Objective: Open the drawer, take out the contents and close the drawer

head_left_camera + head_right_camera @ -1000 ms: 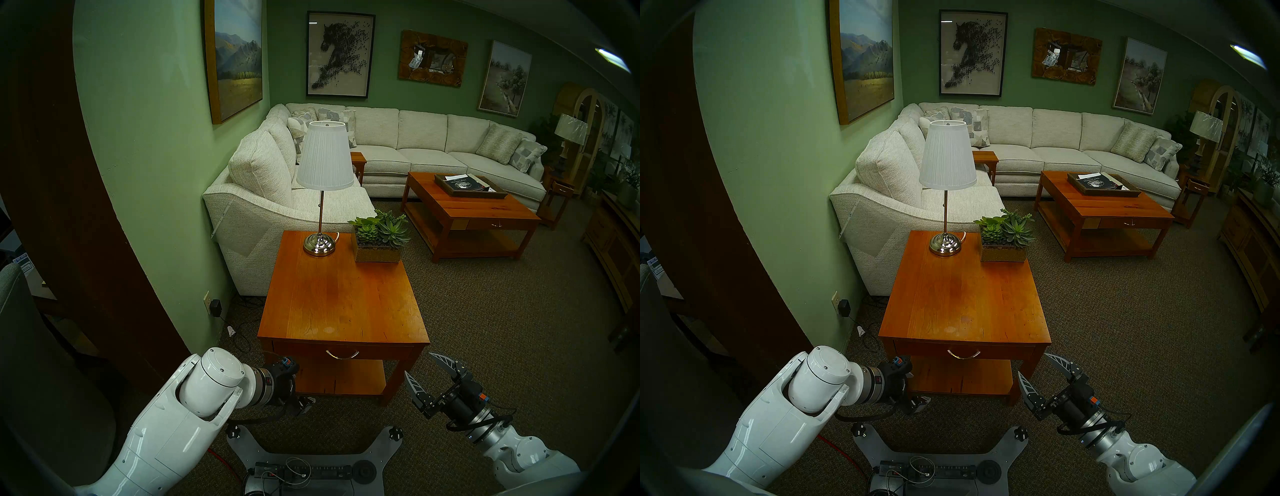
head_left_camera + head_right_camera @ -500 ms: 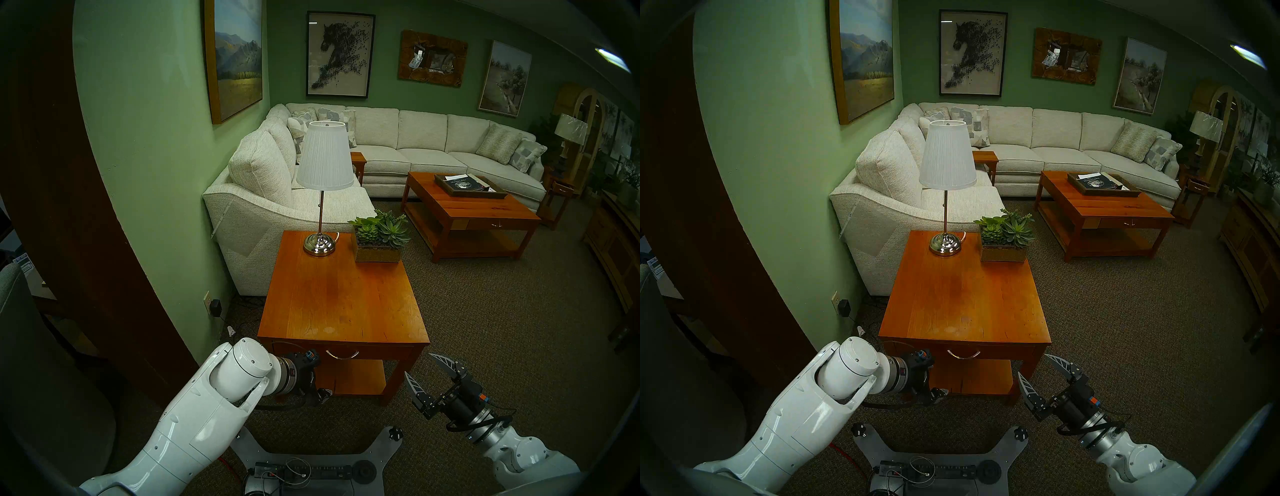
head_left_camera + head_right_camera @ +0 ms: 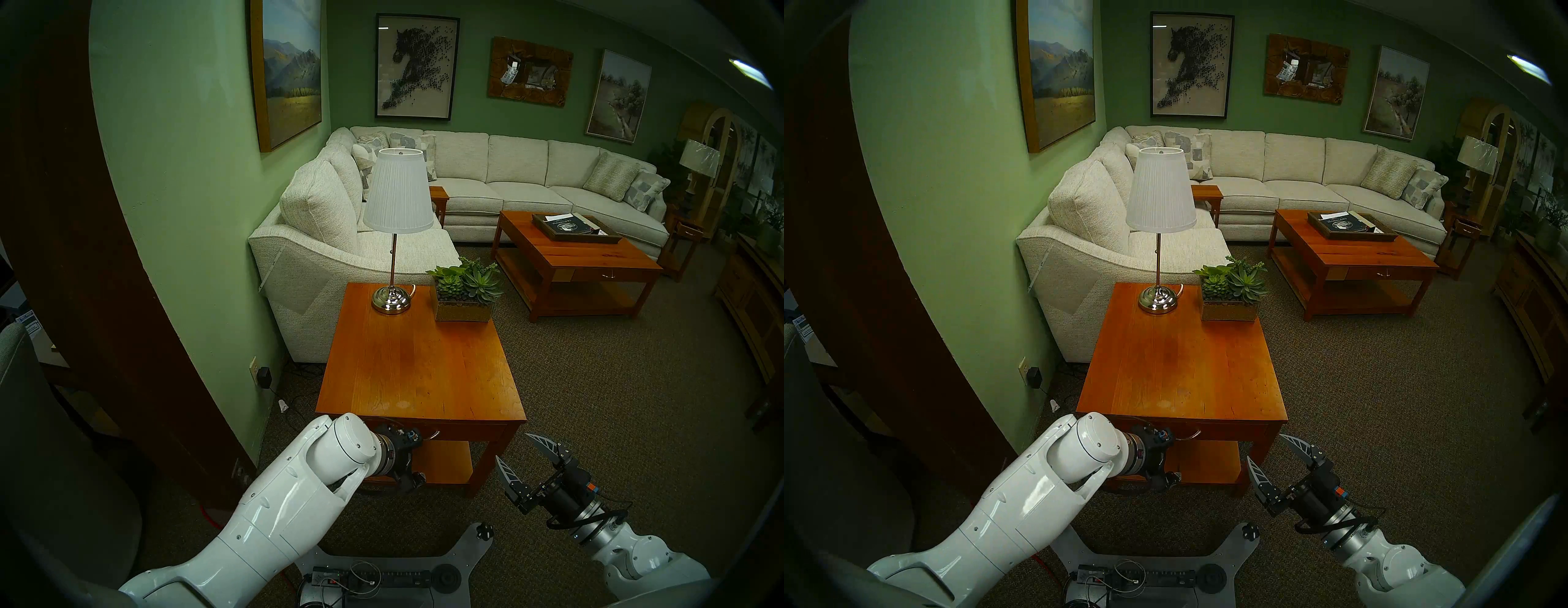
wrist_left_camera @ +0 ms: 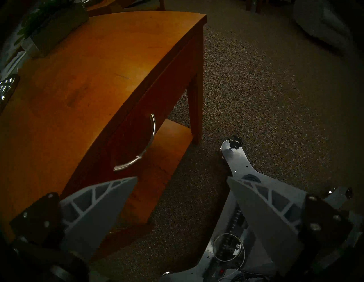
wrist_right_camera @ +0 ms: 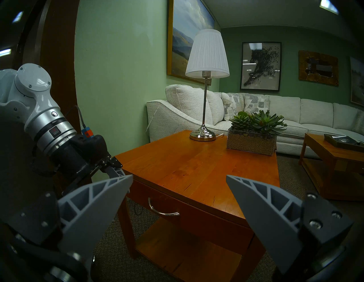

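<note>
The left gripper (image 4: 182,180) hangs empty, fingers spread, just short of the one curved silver handle (image 4: 146,146) on the single shut drawer (image 5: 199,213). The right gripper (image 5: 179,181), also spread and empty, hovers well apart. One lamp (image 3: 396,212) and one succulent planter (image 3: 464,297) stand on the end table (image 3: 420,373).

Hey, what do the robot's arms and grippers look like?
Both arms are glossy white shells ending in silver wrist rings and black gripper bodies. Each wrist carries an orange-and-blue connector and a looping black cable. The left gripper and right gripper have grey, pointed fingers with open triangular ribbing.
</note>
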{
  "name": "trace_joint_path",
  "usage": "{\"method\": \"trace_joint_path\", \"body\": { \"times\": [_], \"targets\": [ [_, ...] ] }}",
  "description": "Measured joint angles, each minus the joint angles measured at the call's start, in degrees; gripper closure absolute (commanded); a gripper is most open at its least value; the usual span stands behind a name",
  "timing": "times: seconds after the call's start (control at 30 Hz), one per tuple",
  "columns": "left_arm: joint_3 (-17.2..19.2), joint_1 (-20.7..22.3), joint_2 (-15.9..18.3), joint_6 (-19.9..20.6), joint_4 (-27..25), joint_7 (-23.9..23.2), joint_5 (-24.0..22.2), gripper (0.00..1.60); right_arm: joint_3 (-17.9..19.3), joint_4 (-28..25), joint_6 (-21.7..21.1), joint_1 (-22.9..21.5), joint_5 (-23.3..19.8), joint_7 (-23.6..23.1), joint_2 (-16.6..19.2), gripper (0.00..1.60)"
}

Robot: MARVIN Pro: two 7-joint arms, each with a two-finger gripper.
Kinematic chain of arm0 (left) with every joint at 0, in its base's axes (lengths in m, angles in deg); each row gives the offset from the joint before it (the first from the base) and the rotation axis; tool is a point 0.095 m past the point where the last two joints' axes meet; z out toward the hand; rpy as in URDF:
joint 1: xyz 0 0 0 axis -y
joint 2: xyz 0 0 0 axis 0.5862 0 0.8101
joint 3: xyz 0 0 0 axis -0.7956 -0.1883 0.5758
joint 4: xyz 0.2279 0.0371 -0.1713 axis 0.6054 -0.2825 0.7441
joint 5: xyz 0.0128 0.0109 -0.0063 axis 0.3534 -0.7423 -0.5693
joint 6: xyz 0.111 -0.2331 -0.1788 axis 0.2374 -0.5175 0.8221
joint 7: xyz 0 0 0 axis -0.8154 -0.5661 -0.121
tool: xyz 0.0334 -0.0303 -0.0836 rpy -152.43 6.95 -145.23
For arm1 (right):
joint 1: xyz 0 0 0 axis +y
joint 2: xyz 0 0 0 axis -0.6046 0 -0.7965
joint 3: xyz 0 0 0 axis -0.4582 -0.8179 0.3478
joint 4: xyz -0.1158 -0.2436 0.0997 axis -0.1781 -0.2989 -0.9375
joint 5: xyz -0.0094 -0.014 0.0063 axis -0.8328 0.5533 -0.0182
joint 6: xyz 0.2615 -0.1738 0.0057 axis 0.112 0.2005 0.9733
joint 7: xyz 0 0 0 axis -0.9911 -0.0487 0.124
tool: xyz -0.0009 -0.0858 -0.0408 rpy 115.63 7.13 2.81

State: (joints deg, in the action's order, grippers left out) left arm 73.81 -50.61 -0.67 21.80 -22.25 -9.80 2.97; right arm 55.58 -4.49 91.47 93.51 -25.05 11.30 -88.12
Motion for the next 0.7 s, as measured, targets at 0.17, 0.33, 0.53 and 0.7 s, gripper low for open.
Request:
{"method": "trace_joint_path", "body": {
  "times": [0.17, 0.33, 0.53, 0.7],
  "targets": [
    [-1.22, 0.57, -1.84, -0.49, 2.89, 3.98, 1.70, 0.00, 0.00, -0.03, 0.00, 0.00, -0.01, 0.00, 0.00, 0.00],
    [-1.68, 1.26, -3.54, -0.77, 5.67, 6.62, 2.51, 0.00, 0.00, -0.04, 0.00, 0.00, -0.01, 0.01, 0.00, 0.00],
    [-2.11, 2.31, -4.85, -1.88, 8.13, 8.07, 3.02, 0.00, 0.00, -0.04, 0.00, 0.00, -0.02, 0.02, 0.01, 0.00],
    [-2.59, 2.93, -5.46, -3.42, 9.69, 9.17, 3.51, 0.00, 0.00, -0.04, 0.00, 0.00, -0.02, 0.03, 0.01, 0.00]
  ]
}}
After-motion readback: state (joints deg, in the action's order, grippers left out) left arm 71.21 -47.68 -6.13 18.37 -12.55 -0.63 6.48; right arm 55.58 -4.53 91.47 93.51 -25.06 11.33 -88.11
